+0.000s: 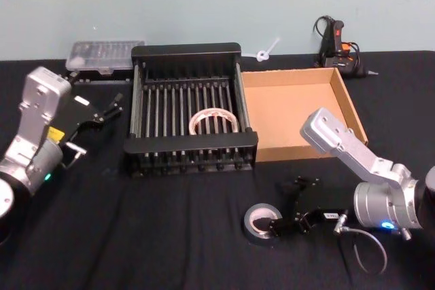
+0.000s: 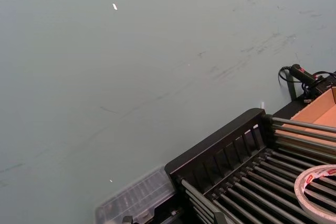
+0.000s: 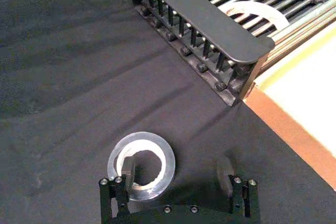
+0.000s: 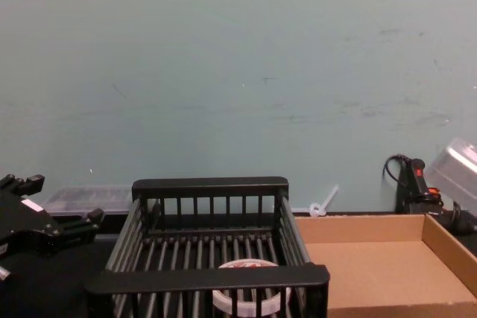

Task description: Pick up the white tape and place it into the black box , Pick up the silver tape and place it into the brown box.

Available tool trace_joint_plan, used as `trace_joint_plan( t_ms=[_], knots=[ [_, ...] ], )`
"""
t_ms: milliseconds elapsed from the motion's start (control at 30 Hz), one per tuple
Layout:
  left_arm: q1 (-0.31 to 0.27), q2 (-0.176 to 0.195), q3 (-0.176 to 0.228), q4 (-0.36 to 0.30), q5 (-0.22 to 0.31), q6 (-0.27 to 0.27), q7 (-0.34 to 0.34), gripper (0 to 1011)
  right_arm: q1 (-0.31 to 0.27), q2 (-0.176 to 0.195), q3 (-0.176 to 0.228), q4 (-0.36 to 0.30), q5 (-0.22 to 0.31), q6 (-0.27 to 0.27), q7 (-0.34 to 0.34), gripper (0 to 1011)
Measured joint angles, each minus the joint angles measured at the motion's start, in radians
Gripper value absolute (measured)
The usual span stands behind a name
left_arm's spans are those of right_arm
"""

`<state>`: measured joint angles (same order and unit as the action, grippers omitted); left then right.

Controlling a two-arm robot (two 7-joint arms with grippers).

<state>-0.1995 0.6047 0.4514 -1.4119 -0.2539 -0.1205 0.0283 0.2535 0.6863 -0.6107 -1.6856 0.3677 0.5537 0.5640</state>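
Right wrist view: silver tape uncrated.

My work surface is a table covered in black cloth, creased in front of the black box. That slatted crate stands directly on the cloth near the middle. The brown box rests on the cloth right beside the black box, touching its side wall. The silver tape lies flat on the cloth in front of the black box's near corner on the brown box side. Behind the black box's far corner, a clear plastic case sits on the cloth. Behind the brown box, a black glue gun stands at the table's back edge.
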Motion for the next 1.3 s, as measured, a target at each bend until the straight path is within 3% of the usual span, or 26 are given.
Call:
trace_joint_plan(
  t_ms=[700, 1300],
  knots=[
    [0.000, 0.000, 0.000, 0.000, 0.000, 0.000, 0.000, 1001, 0.017, -0.025, -0.018, 0.036, -0.017, 0.003, -0.003, 1002],
    [0.000, 0.000, 0.000, 0.000, 0.000, 0.000, 0.000, 1001, 0.016, -0.024, -0.017, 0.035, -0.018, 0.002, -0.003, 993]
  ],
)
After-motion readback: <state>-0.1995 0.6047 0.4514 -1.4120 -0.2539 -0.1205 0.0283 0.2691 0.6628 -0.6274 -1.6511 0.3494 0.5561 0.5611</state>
